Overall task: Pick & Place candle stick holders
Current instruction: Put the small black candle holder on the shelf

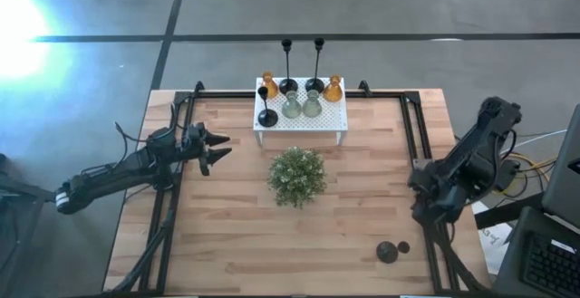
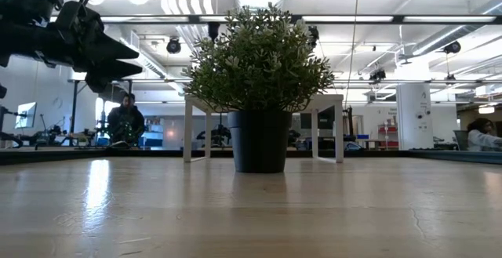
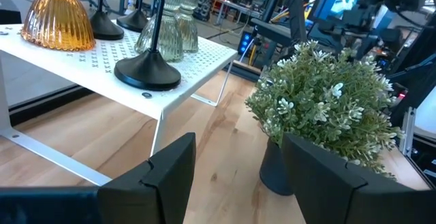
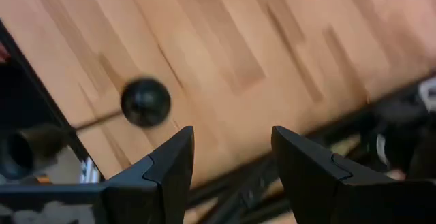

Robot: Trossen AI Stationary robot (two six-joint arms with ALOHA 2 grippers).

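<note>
Several candle stick holders stand on the white perforated stand (image 1: 299, 121) at the table's far middle: two amber glass ones (image 1: 269, 84) (image 3: 58, 20), two pale greenish ones (image 1: 291, 106) (image 3: 163, 33), two tall black ones (image 1: 287, 62) and a short black one (image 1: 267, 110) (image 3: 146, 71). Another short black holder (image 1: 390, 251) (image 4: 145, 101) stands upright on the table near the front right. My left gripper (image 1: 217, 147) (image 3: 238, 176) hangs open and empty above the table, left of the stand. My right gripper (image 1: 428, 209) (image 4: 231, 169) is open and empty above the table's right side, near the holder there.
A bushy green plant (image 1: 297, 175) (image 2: 259, 62) in a dark pot stands mid-table in front of the stand, right of my left gripper (image 2: 118, 58). Black rails (image 1: 412, 144) run along the table's sides. People sit in the room beyond (image 2: 125, 121).
</note>
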